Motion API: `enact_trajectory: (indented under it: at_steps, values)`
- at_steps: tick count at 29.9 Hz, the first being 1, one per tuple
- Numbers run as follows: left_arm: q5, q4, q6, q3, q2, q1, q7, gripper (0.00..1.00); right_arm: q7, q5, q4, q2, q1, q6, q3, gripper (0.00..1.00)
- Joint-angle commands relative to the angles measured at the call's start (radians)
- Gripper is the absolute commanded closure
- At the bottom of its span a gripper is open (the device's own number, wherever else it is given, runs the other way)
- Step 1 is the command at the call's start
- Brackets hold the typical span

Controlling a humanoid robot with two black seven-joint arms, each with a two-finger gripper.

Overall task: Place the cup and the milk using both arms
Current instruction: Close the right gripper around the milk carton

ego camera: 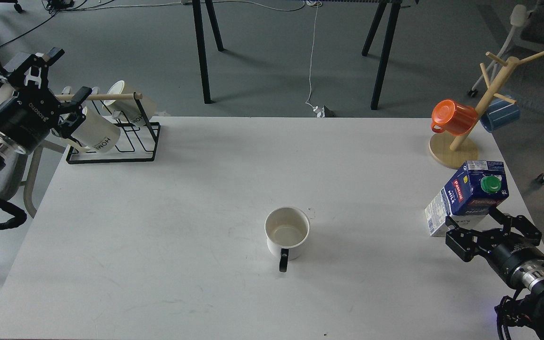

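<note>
Already the cup [287,231] stood upright near the middle of the white table [196,198], its black handle turned toward the near edge, nothing touching it. Off at the right edge stood the milk carton [466,197], green cap up, red "Pascual" label and "milk" lettering readable. My right gripper [480,231] sat just on its near side, fingers spread wide and grasping nothing. My left gripper [55,80] hung far left, fingers released, over the black wire rack [132,141] of white mugs printed "HOME" [96,133]; "DOROBOT" showed on its body. Far right stood a wooden mug tree [470,127] with an orange cup [452,116]. I judged the carton the risk: so close to the edge, a skewed close could tip it off.
</note>
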Motion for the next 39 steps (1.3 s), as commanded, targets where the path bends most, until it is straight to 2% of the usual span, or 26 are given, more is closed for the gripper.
enact_trajectory:
  at_steps: [1,30,39]
  values:
    - [0.004,0.000,0.000,0.000,0.000,0.000,0.000,0.08,0.002,-0.001,-0.008,0.015,0.000,0.000,0.000,0.01]
    - [0.015,0.023,0.000,0.000,-0.009,0.019,0.000,0.07,0.003,-0.001,-0.088,0.117,0.000,0.000,0.041,0.01]
    - [0.015,0.023,0.000,0.000,-0.018,0.019,0.000,0.06,0.003,-0.004,-0.088,0.119,-0.008,0.000,0.041,0.05]
